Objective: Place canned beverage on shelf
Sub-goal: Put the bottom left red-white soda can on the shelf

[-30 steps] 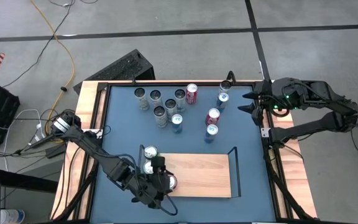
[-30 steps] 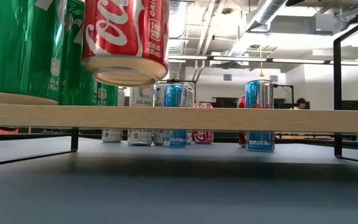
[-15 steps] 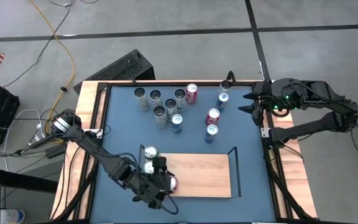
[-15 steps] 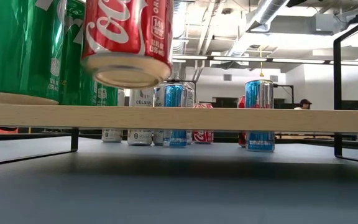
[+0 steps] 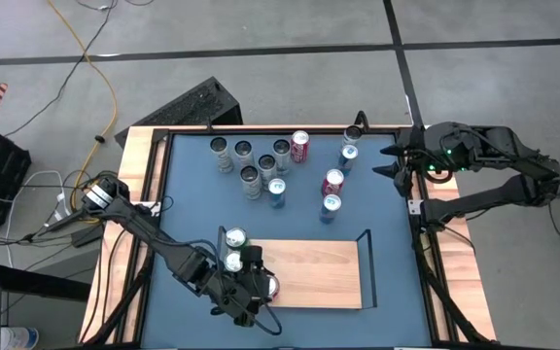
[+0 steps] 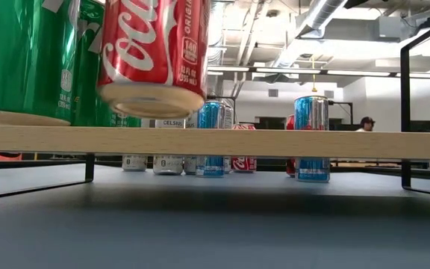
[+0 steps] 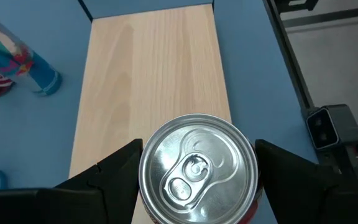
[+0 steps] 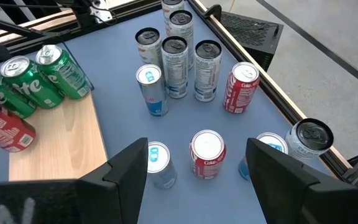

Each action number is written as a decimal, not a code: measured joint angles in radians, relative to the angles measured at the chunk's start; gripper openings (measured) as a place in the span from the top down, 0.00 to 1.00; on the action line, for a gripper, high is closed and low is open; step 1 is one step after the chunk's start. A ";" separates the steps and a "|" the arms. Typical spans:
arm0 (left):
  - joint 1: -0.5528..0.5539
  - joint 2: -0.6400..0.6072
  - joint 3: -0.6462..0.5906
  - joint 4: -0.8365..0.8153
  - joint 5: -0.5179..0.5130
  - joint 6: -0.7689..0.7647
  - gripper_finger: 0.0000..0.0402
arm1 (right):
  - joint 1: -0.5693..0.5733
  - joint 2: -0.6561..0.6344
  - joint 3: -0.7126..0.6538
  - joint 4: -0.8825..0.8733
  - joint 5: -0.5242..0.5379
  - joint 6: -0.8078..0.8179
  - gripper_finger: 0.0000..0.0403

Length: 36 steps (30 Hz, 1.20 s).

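Observation:
A red cola can [image 5: 268, 285] hangs over the near left corner of the light-wood shelf [image 5: 319, 272], with my left gripper [image 5: 251, 289] shut on it. The low view shows this red can [image 6: 153, 52] tilted, its bottom just above the shelf board [image 6: 275, 142]. Three green cans [image 5: 233, 249] stand on their bases at the shelf's left end. My right gripper [image 5: 385, 160] waits open, with nothing between its fingers, high over the table's far right edge. My left gripper pinches the red can between its two fingers, one on each opposite side of the wall [image 7: 143, 180] just below the top rim. The fingers [image 7: 114, 180] come slanting down from the table's near left. The can is tilted and lifted clear of the shelf board.
Several silver, red and blue cans [image 5: 278, 167] stand in a cluster on the blue tabletop at the far side. Black rails [image 5: 366, 255] rise at the shelf's short ends. The shelf's middle and right part [image 7: 160, 74] is bare wood. A person [image 6: 364, 123] shows far off in the room.
The red can in my left gripper has sunk a little toward the shelf board and drifted slightly toward the right of the low view, still tilted and clear of the board. The grip has stayed shut on it.

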 joint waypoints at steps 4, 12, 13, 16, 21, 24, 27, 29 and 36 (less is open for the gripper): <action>0.000 0.014 0.001 0.015 0.008 -0.016 0.35 | 0.000 0.000 0.000 -0.001 0.000 0.000 0.37; -0.003 0.016 0.001 -0.020 0.005 -0.028 0.35 | 0.000 0.000 0.000 -0.002 0.000 0.000 0.37; -0.003 0.016 0.001 -0.026 0.005 -0.029 0.35 | 0.000 0.000 0.000 -0.002 0.000 0.000 0.37; -0.003 0.016 0.001 -0.023 0.004 -0.026 0.35 | 0.000 0.000 0.000 -0.002 0.001 0.000 0.37; -0.003 0.016 0.001 -0.042 0.005 -0.026 0.35 | 0.000 0.000 0.000 -0.002 0.001 0.000 0.37; -0.003 0.016 0.001 -0.044 0.015 -0.028 0.35 | 0.000 0.000 0.000 -0.002 0.001 0.000 0.37; -0.003 0.016 0.001 -0.043 0.018 -0.027 0.35 | 0.000 0.000 0.000 -0.002 0.001 0.000 0.37; -0.003 0.016 0.001 -0.043 0.024 -0.024 0.35 | 0.000 0.000 0.000 -0.002 0.001 0.000 0.37; -0.003 0.016 0.001 -0.038 0.049 -0.023 0.28 | 0.000 0.000 0.000 -0.002 0.002 0.000 0.37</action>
